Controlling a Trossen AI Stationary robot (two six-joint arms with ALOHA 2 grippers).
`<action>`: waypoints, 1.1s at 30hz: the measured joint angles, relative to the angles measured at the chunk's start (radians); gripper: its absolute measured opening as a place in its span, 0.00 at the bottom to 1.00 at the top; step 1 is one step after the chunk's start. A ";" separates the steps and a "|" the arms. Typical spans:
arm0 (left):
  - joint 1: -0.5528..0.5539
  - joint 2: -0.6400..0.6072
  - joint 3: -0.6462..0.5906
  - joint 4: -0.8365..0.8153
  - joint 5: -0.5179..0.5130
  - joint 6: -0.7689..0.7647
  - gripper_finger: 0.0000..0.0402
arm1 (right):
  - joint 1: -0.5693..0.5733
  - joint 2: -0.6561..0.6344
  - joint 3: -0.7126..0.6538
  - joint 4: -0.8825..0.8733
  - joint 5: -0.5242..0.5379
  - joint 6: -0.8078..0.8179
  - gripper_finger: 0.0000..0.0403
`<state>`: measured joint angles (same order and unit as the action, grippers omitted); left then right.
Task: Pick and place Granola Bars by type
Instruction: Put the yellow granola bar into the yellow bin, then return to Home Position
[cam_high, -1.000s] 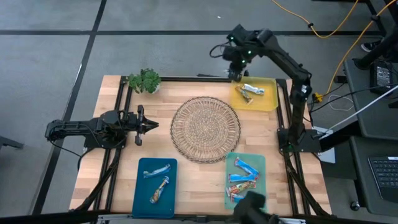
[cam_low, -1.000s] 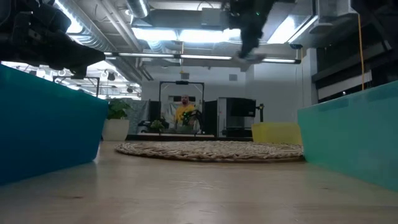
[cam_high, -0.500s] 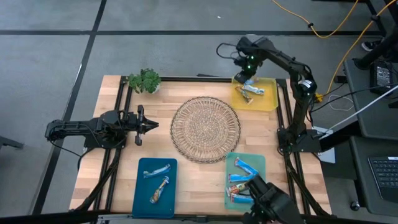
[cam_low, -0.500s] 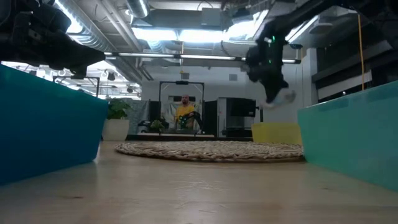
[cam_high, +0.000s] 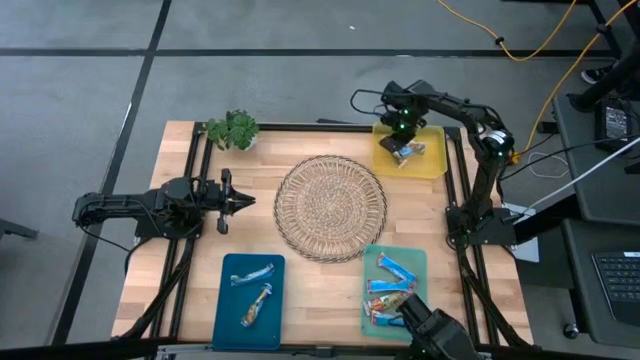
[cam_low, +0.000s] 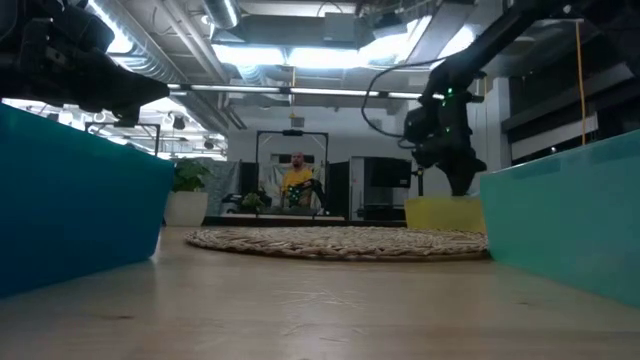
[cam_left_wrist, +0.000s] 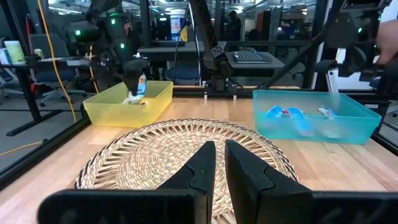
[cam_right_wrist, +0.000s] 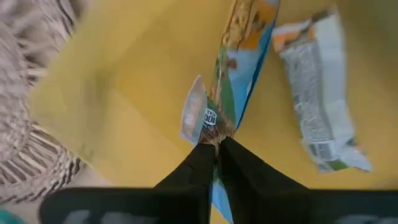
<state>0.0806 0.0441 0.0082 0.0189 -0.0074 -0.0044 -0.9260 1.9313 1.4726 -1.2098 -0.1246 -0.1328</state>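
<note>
My right gripper (cam_high: 400, 137) is down in the yellow tray (cam_high: 432, 166) at the table's far right, shut on an orange-and-blue granola bar (cam_right_wrist: 239, 68). A silvery bar (cam_right_wrist: 317, 93) lies flat on the tray floor beside it. Two bars (cam_high: 252, 290) lie in the blue tray (cam_high: 226, 310) near the front left. Several bright blue bars (cam_high: 390, 285) lie in the teal tray (cam_high: 420, 262) at the front right. My left gripper (cam_high: 243, 201) hovers shut, left of the wicker mat (cam_high: 330, 207), touching nothing. My right gripper pinches the bar's crimped wrapper end (cam_right_wrist: 210, 127) between its two fingertips (cam_right_wrist: 198, 155), coming from above and pointing down into the yellow tray. The bar hangs below the fingers, stretched away along them; whether its far end (cam_right_wrist: 249, 25) rests on the tray floor cannot be told.
The round wicker mat fills the table's middle. A leafy green sprig (cam_high: 232, 130) stands at the far left corner. Bare wood shows between the mat and the trays. A person (cam_low: 296, 182) stands in the room far behind the table.
My right gripper has come down from above the table's far edge, moving toward the near and right sides, into the yellow tray. It stayed shut on the bar, which came down with it.
</note>
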 joint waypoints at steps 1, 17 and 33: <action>0.000 0.000 0.000 0.000 0.000 0.000 0.08 | 0.000 -0.019 -0.008 0.011 0.000 0.002 0.09; 0.000 0.000 0.000 0.000 0.000 0.000 0.08 | 0.150 -0.483 -0.046 0.094 -0.215 0.053 0.40; 0.000 0.000 0.000 0.000 0.000 0.000 0.08 | 0.895 -1.229 -0.840 1.287 -0.119 0.250 0.34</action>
<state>0.0804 0.0441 0.0082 0.0189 -0.0071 -0.0044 -0.0310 0.7022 0.6330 0.0772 -0.2435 0.1169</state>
